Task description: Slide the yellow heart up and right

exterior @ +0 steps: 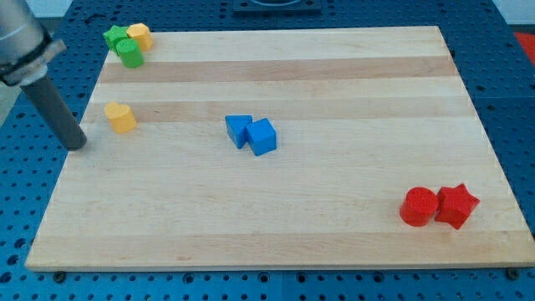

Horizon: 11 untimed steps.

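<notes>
The yellow heart (pixel 120 117) lies on the wooden board (pixel 276 209) near its left edge. My tip (pixel 76 145) rests on the board at the left edge, a short way left of and below the yellow heart, not touching it. The rod rises up and left out of the view.
At the top left corner a green star (pixel 114 37), a green cylinder (pixel 129 53) and a yellow block (pixel 140 35) sit bunched together. Two blue blocks (pixel 252 134) touch near the middle. A red cylinder (pixel 418 206) and a red star (pixel 456 206) sit at the bottom right.
</notes>
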{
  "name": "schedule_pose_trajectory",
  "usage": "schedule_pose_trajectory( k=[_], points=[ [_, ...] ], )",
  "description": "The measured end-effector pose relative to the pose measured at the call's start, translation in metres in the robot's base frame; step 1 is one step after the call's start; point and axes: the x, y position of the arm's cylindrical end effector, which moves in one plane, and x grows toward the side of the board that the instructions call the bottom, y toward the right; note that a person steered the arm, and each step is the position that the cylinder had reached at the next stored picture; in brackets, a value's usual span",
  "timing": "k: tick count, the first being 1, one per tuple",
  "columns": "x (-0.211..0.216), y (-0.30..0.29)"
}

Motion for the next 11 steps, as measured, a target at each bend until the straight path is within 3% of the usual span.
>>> schedule_pose_trajectory(
  k=[1, 5, 7, 11],
  points=[
    [-0.018, -0.001],
    [-0.047, 0.104],
    [-0.034, 0.106],
    [-0.142, 0.119]
  ],
)
